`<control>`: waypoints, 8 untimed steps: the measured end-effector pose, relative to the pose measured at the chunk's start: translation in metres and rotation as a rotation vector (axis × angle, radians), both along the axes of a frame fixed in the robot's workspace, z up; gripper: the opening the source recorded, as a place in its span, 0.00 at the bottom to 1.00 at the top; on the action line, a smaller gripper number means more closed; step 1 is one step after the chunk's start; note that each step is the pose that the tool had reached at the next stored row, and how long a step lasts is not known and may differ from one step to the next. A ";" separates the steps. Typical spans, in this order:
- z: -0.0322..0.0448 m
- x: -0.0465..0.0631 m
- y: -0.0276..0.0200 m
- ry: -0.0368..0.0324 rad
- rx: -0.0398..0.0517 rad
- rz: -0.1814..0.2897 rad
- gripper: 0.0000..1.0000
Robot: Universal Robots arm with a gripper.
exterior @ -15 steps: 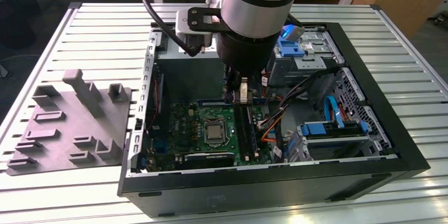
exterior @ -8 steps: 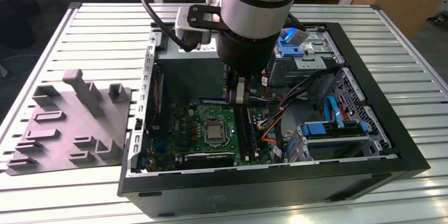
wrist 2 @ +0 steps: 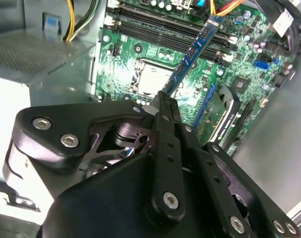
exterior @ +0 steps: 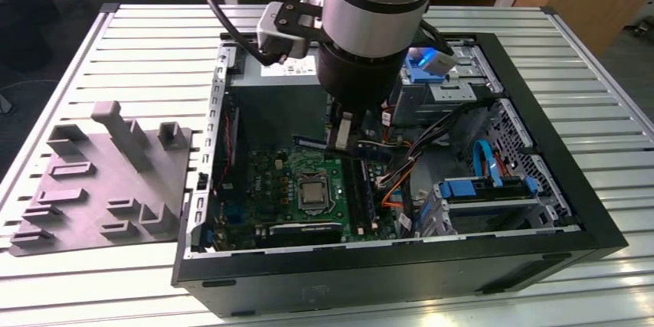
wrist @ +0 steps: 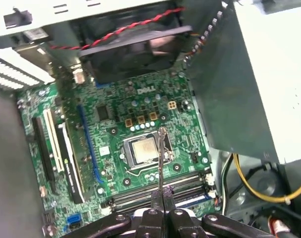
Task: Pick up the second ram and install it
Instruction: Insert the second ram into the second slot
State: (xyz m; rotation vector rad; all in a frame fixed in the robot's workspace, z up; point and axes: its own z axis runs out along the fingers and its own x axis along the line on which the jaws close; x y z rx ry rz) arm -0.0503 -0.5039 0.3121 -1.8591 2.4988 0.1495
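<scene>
Grey tray [exterior: 103,181] is noted at the exterior view's left. Inside the open case [exterior: 409,277], the ram [exterior: 373,151] is held pinched in the gripper [exterior: 342,140] above the motherboard [exterior: 276,181], not yet seated. Install step is judged underway; alignment with a free slot [wrist: 160,191] is needed.

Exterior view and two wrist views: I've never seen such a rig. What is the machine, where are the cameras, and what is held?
The grey cylinder is a robot arm reaching into an open computer case, which lies on a slatted metal table. The exterior view comes from a camera off the arm; both wrist views come from cameras riding on it, looking past its gripper at the green motherboard. The gripper is shut on the second ram, a thin blue stick held above the motherboard. A grey moulded tray lies beside the case.
</scene>
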 end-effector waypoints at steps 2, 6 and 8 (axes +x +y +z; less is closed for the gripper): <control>-0.0002 0.000 0.0000 0.0000 -0.0001 -0.038 0.11; -0.0005 0.000 0.0000 0.0000 -0.0001 -0.110 0.11; -0.0006 0.000 0.0000 0.0000 -0.0001 -0.147 0.11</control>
